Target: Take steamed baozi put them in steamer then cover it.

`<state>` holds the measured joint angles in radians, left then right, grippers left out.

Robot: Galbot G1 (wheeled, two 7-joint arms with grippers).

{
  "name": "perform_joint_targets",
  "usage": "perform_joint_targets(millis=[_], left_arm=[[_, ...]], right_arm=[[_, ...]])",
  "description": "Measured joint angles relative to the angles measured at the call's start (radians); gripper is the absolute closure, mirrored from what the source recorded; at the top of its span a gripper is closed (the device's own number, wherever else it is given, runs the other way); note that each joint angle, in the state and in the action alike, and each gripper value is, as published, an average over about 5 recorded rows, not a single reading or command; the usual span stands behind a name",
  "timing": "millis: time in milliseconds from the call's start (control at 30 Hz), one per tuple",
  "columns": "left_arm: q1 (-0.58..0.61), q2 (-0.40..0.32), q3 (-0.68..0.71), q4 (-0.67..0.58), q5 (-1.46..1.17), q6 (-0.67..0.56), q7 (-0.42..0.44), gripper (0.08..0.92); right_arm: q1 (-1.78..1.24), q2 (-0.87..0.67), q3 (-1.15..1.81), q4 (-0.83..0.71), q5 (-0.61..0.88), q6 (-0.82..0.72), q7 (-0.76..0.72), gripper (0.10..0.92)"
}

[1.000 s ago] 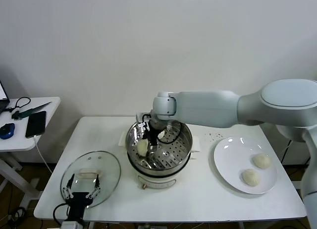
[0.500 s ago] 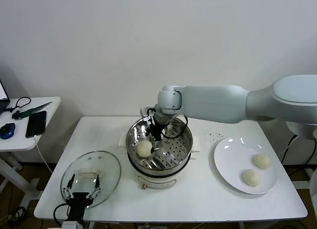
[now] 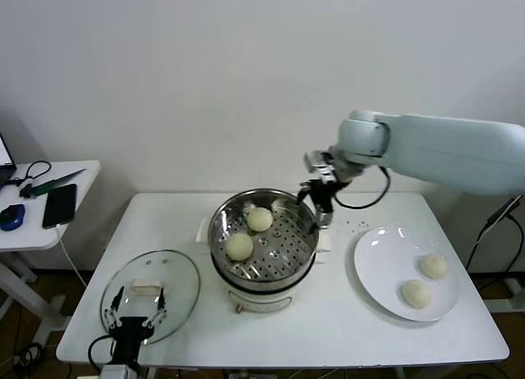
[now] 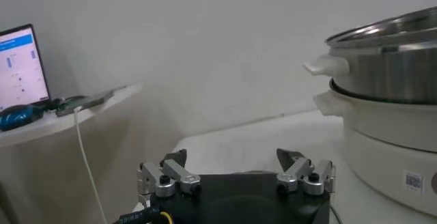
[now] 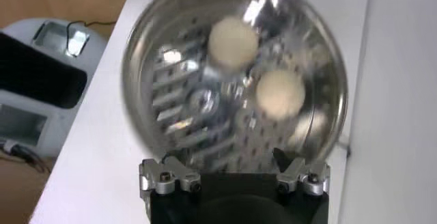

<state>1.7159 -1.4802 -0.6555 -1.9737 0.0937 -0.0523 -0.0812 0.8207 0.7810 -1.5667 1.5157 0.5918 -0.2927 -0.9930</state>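
The steamer stands mid-table, and two steamed baozi lie on its perforated floor. Two more baozi rest on the white plate at the right. My right gripper hangs open and empty just above the steamer's right rim. Its wrist view looks down on the steamer and both buns, beyond the open gripper. My left gripper is parked open at the table's front left corner, over the edge of the glass lid.
The left wrist view shows the open left gripper low above the table, with the steamer's steel wall off to one side. A small side table with a phone and a mouse stands at the far left. A cable runs down beside it.
My right gripper let go of a baozi inside the steamer, then rose and moved right to the pot's right rim. The second bun in the pot has come into view.
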Motion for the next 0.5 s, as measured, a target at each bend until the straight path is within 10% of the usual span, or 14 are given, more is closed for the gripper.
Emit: perform_joint_targets(millis=[500], left_arm=[[0.013, -0.017, -0.014, -0.011, 0.021, 0.001, 0.000, 0.177]], right_arm=[[-0.462, -0.331, 0.368, -0.014, -0.368, 0.071, -0.071, 0.203]])
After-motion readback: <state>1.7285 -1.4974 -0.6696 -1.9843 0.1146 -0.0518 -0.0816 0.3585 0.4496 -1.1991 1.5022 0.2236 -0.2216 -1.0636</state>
